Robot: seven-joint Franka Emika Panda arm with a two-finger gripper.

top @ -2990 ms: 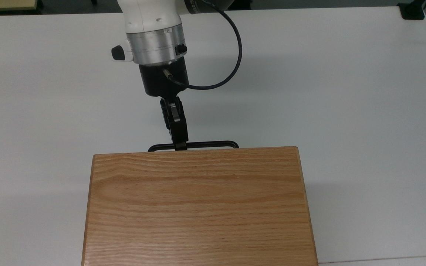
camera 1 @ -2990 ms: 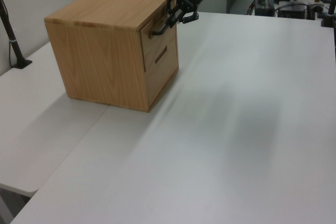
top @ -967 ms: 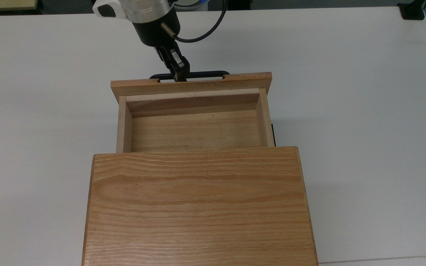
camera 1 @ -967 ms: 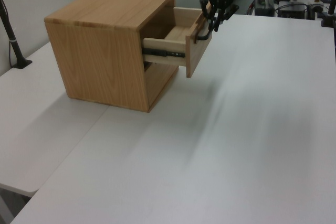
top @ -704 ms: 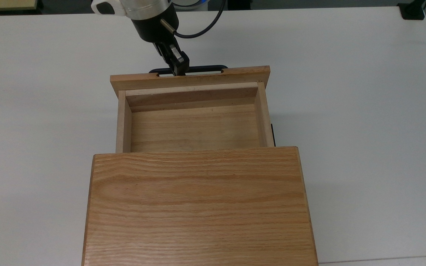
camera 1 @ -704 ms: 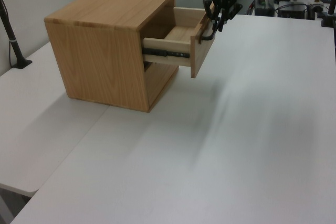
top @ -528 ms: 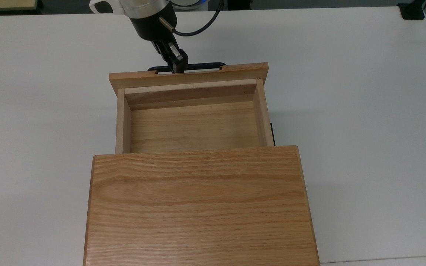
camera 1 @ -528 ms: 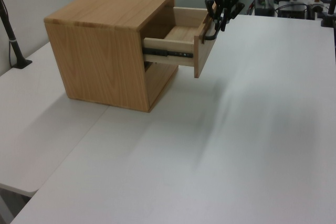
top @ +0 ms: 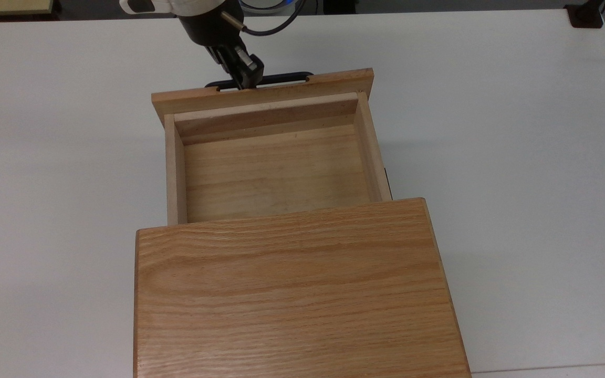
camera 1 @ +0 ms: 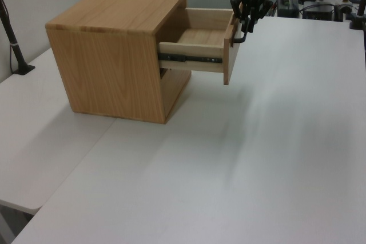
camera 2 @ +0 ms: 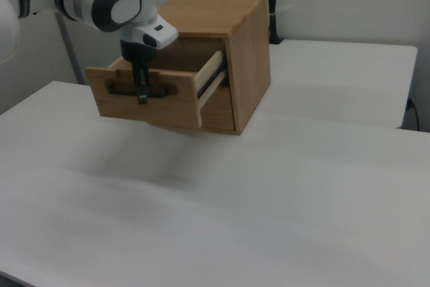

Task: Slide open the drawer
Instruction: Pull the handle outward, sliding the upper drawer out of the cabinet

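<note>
My jaws: clenched on the black bar handle of the drawer, gripping left of the bar's middle in the top view; in the right view they come down onto the bar from above.

The drawer: hanging out of the cabinet, well extended, its tray empty. Its front panel stands just behind my jaws, and the tray runs from there back to the cabinet. In the left view the slide rail along its side is exposed.

The handle's long axis: it runs crosswise to the way the drawer slides, level with the surface. My jaws close across it, so the bar cannot slip sideways without my noticing.

The relation that matters: the drawer lies entirely on the far side of my jaws, toward the cabinet, and its travel runs straight from the cabinet through my jaws. In the top view the front panel sits slightly skewed to the image edges, as does the cabinet top.

My judgement: the opening looks nearly complete. Any further pull should stay along the rail's line; pulling off that line could, I think, drag the cabinet across the surface instead of sliding the drawer.
</note>
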